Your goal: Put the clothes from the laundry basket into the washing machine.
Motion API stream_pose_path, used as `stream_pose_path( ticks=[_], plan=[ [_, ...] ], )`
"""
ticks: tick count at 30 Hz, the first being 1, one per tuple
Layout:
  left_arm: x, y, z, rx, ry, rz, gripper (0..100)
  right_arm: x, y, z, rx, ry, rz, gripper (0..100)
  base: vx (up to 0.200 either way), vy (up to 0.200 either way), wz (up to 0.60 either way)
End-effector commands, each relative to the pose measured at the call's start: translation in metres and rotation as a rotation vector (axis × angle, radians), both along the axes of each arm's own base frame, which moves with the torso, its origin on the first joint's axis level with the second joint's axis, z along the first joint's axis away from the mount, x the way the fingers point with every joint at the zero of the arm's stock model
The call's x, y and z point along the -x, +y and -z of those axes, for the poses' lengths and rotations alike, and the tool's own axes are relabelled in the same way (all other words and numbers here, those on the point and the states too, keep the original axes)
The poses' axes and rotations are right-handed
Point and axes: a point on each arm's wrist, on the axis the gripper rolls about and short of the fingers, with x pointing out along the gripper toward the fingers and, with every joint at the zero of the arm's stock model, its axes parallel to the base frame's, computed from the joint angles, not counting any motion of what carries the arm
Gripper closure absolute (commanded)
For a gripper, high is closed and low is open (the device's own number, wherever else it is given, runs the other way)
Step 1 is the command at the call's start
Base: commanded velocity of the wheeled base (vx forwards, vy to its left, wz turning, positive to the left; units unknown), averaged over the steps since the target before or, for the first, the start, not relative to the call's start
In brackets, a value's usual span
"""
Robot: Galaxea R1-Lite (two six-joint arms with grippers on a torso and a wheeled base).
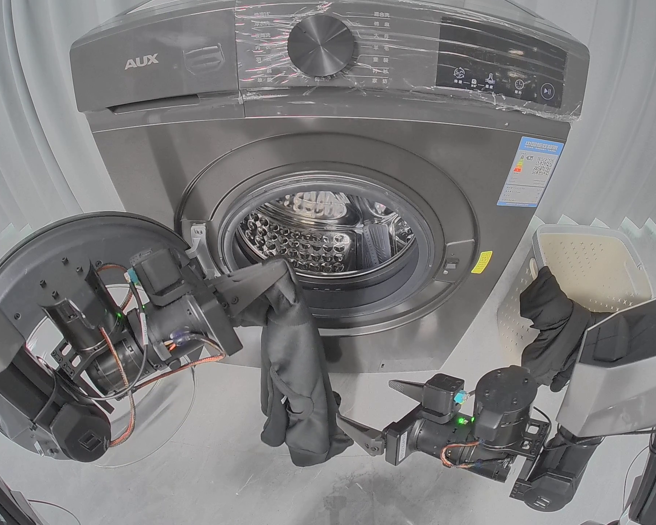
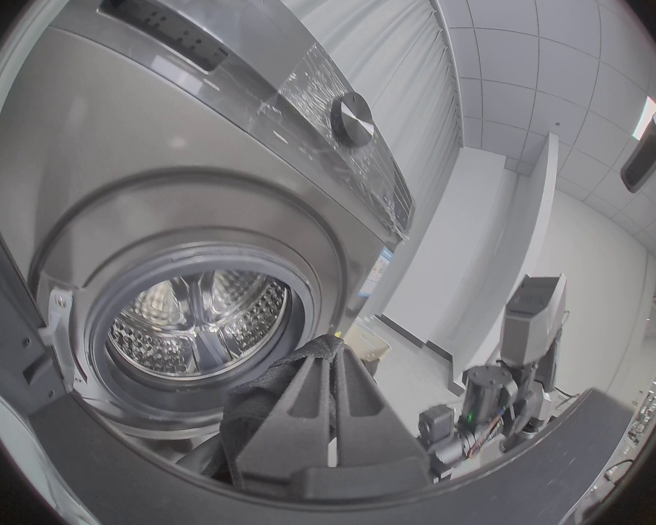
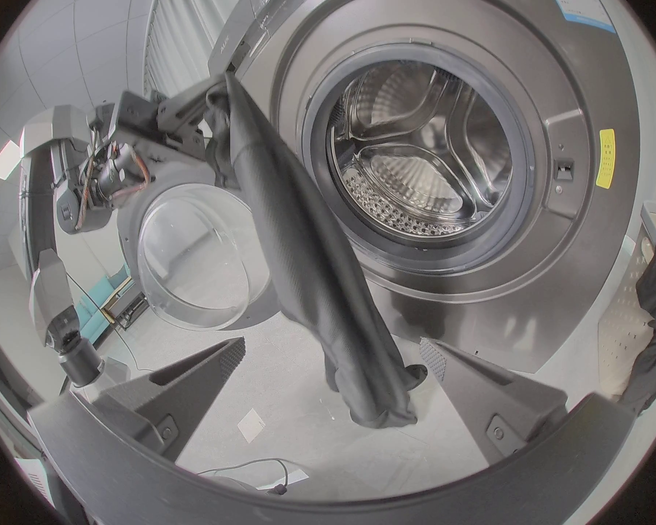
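Here's the dark garment, 1 long piece hanging straight down, its long axis vertical. Its top is bunched in the left gripper, whose 2 fingers are clamped tight on the cloth. That pinch sits just in front of the lower left lip of the drum opening, so the mouth lies forward and to the right of the gripper, very near.

The tail is the issue: it dangles well below the lip, close to the floor. Down there waits the right gripper, spread wide and holding nothing, the hem hanging between its fingers in the right wrist view; whether it's touching I can't tell.

So the left arm is nearer the opening and the right is nearer the hem. To my eye, the tail needs lifting over the lip.

The door is swung open behind the left arm. The laundry basket stands to the right of the washing machine, with another dark garment draped over its rim.
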Motion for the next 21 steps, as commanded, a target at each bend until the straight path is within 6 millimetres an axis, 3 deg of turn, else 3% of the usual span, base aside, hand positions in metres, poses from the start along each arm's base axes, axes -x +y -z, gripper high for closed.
stream_pose_path(
  ticks=[1, 6, 14, 21],
  plan=[
    [-0.007, -0.004, -0.01, 0.031, -0.036, -0.039, 100, -0.005, 0.004, 0.016, 0.031, 0.026, 0.005, 0, 0.0, 0.0, 0.0],
    [-0.02, -0.01, -0.021, 0.078, -0.074, -0.128, 100, -0.012, 0.012, 0.018, 0.019, 0.01, 0.006, 0, 0.0, 0.0, 0.0],
    [-0.026, -0.02, -0.034, 0.109, -0.111, -0.12, 100, -0.024, 0.019, 0.026, 0.035, -0.018, 0.066, 0, 0.0, 0.0, 0.0],
    [-0.03, -0.023, -0.037, 0.117, -0.112, -0.116, 100, -0.039, 0.032, 0.056, 0.062, -0.003, 0.091, 0, 0.0, 0.0, 0.0]
  ],
)
